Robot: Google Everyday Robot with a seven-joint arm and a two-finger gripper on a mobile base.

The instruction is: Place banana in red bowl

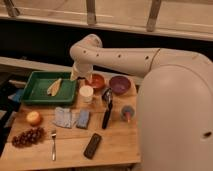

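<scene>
The banana is a pale yellow-tan curved piece lying inside the green tray at the table's back left. The red bowl sits just right of the tray, with the purple bowl to its right. My white arm reaches in from the right and bends down over the back of the table. My gripper hangs at the tray's back right corner, between the banana and the red bowl, a little right of the banana.
A white cup stands in front of the red bowl. A black tool, a small grey cup, blue-grey sponges, a round orange fruit, grapes, a fork and a black remote lie on the wooden table.
</scene>
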